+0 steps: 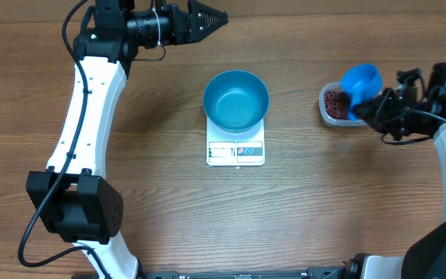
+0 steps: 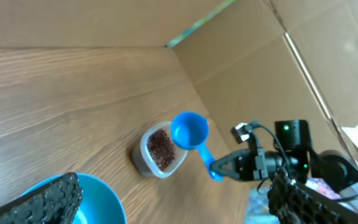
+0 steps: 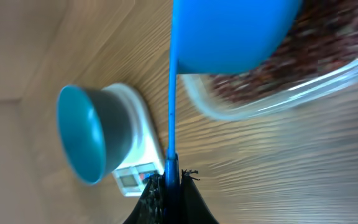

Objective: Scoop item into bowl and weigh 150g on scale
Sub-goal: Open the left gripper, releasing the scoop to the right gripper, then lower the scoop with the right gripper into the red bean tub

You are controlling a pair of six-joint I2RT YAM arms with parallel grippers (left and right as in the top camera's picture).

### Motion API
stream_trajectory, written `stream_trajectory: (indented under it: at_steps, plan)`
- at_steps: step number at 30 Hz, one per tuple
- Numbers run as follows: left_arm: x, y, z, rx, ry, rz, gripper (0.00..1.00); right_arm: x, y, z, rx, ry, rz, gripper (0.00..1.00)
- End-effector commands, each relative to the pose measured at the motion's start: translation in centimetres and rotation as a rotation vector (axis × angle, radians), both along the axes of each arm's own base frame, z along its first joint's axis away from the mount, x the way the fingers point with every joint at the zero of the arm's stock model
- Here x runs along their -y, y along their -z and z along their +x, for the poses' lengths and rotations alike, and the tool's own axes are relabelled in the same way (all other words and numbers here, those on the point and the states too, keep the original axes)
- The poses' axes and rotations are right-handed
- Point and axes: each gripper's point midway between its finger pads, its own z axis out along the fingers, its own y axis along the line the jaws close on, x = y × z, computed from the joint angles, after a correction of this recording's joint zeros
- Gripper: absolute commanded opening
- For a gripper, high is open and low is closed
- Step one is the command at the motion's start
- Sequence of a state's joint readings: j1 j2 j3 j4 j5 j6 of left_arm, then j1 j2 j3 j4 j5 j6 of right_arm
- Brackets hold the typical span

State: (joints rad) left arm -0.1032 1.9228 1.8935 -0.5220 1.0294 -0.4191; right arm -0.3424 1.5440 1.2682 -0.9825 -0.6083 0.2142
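The white scale (image 1: 235, 151) sits in the middle of the wooden table (image 1: 324, 201), display edge toward the robot, and everything else is easiest placed from it. The deep blue bowl (image 1: 236, 101) stands right on top of the scale, covering most of the platform, and its inside shows as smooth blue. Well off to the right of the scale is a clear plastic tub (image 1: 333, 116), and the dark red-brown beans (image 1: 334, 101) lie heaped inside it. The small blue scoop (image 1: 360, 80) hangs at the side of the tub farthest from the scale, its cup tipped sideways to face the scale over the tub's rim and showing plain blue inside. Its handle runs toward the near edge of the table, into the right gripper (image 1: 366, 108). In the right wrist view the handle appears as a thin blue line clamped between the closed fingers (image 3: 169, 186), with the scale and bowl farther off to one side. The left gripper (image 1: 215, 19) is beyond the scale, at the far edge of the table and a little to its left, well apart from it. In its own wrist view the fingers (image 2: 48, 199) stand spread wide with nothing between them.
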Motion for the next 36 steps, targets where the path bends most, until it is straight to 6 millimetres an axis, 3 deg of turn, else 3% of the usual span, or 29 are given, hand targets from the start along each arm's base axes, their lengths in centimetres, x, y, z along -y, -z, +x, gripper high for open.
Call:
stream_trajectory:
  at_steps: [1,9,14,19,28,32,36]
  plan:
    - [-0.1,-1.5,-0.5,0.064,-0.006,0.024,1.00,2.5,0.8,-0.1,-0.016,0.038,-0.063,0.04]
    - [-0.1,-1.4,-0.5,0.066,-0.003,0.028,1.00,1.6,2.7,-1.2,-0.046,-0.086,0.025,0.03]
    - [-0.1,-1.2,-0.6,0.056,-0.002,0.031,1.00,2.6,4.0,-1.4,-0.080,-0.072,0.044,0.03]
    - [-0.1,-1.1,-0.7,0.055,0.000,0.034,0.99,3.3,4.0,-0.8,-0.047,-0.045,0.123,0.04]
    - [-0.1,-1.1,-0.7,0.055,0.000,0.034,1.00,4.3,4.1,-1.0,-0.044,-0.016,0.125,0.41]
    - [-0.1,-1.1,-0.7,0.055,0.000,0.034,1.00,4.9,4.4,-0.9,-0.054,-0.006,0.094,0.52]
    - [-0.1,-1.1,-0.7,0.054,0.000,0.034,1.00,6.3,4.9,-0.6,-0.072,0.058,0.055,0.68]
